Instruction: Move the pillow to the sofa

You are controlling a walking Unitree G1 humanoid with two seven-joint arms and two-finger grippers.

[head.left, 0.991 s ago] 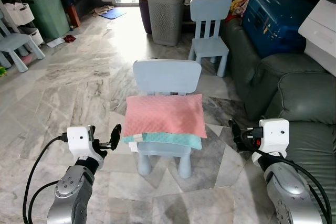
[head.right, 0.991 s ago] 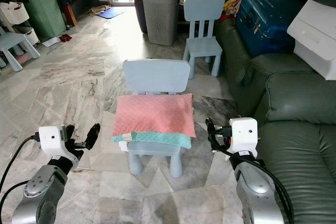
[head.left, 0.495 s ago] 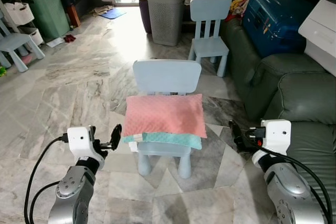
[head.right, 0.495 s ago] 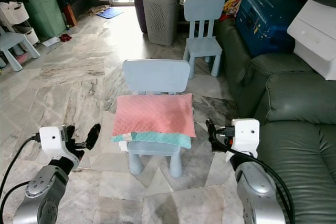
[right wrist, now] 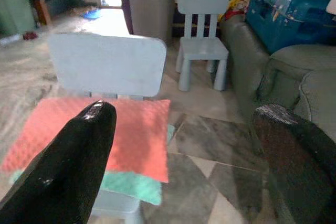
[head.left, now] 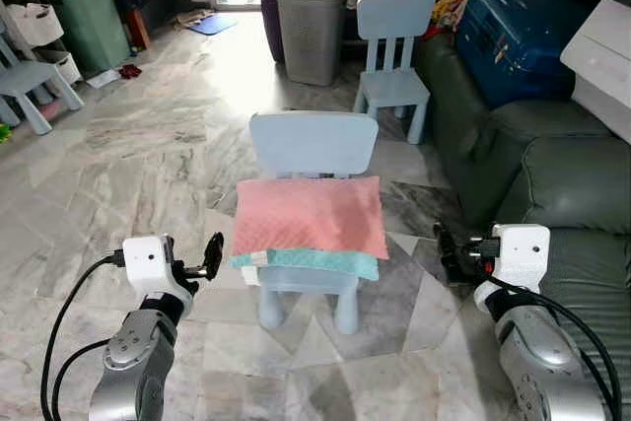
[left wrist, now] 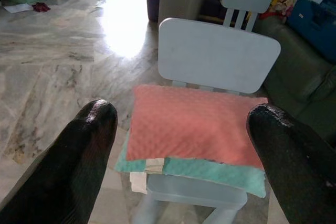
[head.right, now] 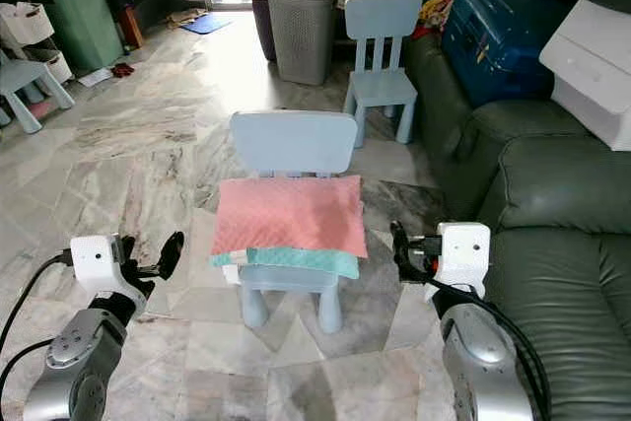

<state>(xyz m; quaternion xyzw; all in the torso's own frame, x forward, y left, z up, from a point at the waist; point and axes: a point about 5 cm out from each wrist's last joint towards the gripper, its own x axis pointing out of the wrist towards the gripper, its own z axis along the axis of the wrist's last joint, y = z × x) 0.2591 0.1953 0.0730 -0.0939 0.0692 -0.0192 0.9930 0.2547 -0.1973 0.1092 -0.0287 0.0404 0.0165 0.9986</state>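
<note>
Both end effectors, left (head.left: 210, 253) and right (head.left: 446, 248), are held wide open and empty, flanking the pink pillow (head.left: 311, 216), which is laid on the near blue chair (head.left: 314, 145), left of the sofa (head.left: 572, 194).

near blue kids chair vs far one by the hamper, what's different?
The near light-blue plastic chair has its back slats mostly hidden by the pillow; the far light-blue plastic chair has its back slats in plain view. The near chair's seat carries a pink textured pillow lying on a teal one; the far chair's seat is bare. The near chair stands in open floor; the far chair is beside the grey hamper. Both share the same pale blue colour.
</note>
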